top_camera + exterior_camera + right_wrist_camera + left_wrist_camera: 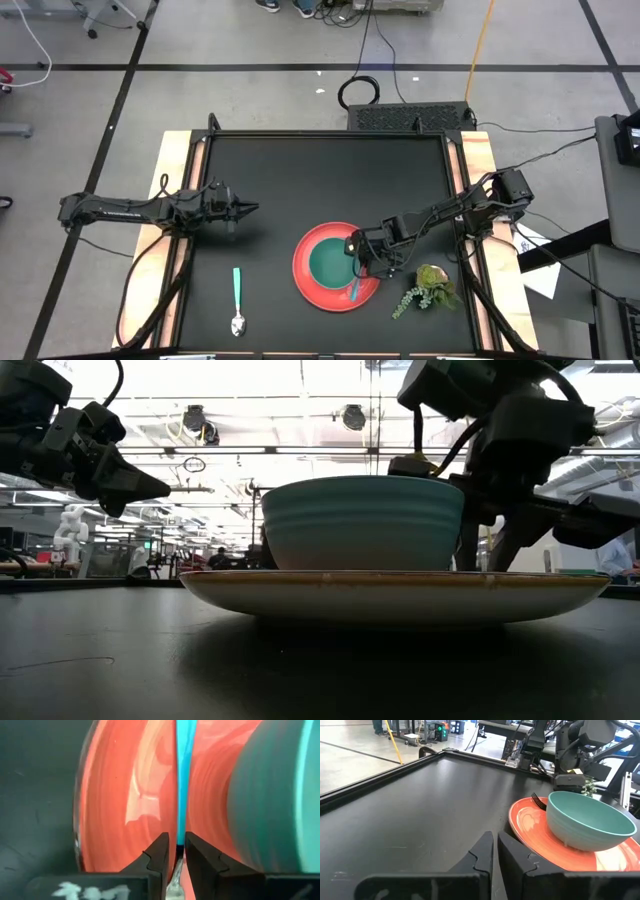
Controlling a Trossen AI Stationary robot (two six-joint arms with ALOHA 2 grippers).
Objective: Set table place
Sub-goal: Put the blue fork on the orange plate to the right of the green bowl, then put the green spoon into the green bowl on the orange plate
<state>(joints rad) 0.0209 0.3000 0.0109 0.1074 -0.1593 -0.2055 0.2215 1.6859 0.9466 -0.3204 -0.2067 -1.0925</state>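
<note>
**Fork poised on plate rim as place setting nears completion**

Black matte table (300,180), ringed by a lab floor strewn with cables, carries most of a place setting at lower centre of the high view: a red plate (318,288) with a green bowl (329,262) seated on it. The right gripper (362,268) hangs over the plate's right side, its fingers pinched on the teal-handled fork (354,290), which lies across the plate beside the bowl. The left gripper (240,209) hovers at mid-left, fingers together and empty, well apart from the plate. A teal-handled spoon (237,297) lies on the table at lower left, and a plant sprig (428,288) sits just right of the plate.

The risk, on this evidence, is the fork: it rests on the sloping plate, close against the bowl, so a release here could leave it on the dish rather than beside it, and a careless lift could nudge the bowl or drag the plate toward the sprig.

Only the right wrist view shows the grip itself, the dark fingers (159,852) closed tight on the narrow handle (183,780). The left wrist view alone reveals the fork's tines (538,800) behind the bowl. The low view hides the fork entirely behind the plate and bowl.
</note>
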